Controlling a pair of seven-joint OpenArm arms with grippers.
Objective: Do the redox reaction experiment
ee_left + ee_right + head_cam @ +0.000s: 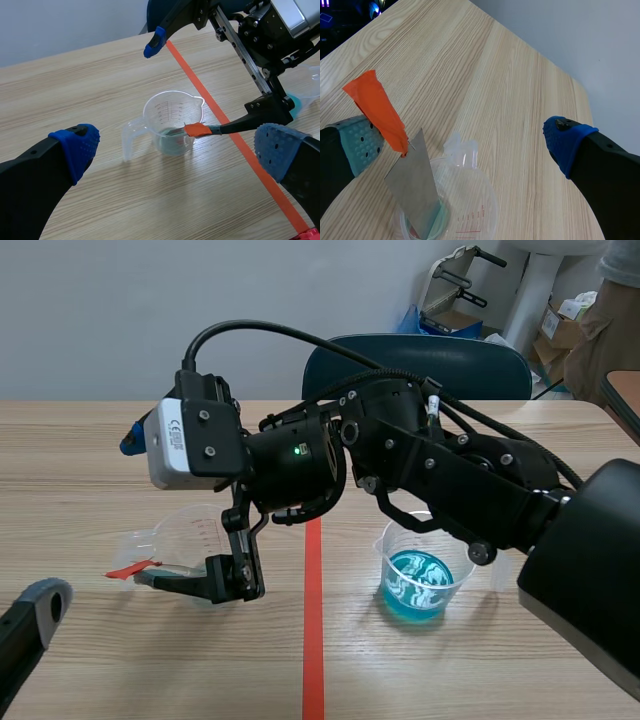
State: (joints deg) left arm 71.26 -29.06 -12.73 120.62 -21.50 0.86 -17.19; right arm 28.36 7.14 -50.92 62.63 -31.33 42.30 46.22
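While aslant in cup [160,115] (clear), metal strip [416,185]

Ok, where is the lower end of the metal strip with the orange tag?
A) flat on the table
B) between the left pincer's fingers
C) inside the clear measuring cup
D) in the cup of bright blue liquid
C: the metal strip stands tilted inside the clear measuring cup, its end in the shallow liquid at the bottom. The blue-liquid cup sits apart from it.
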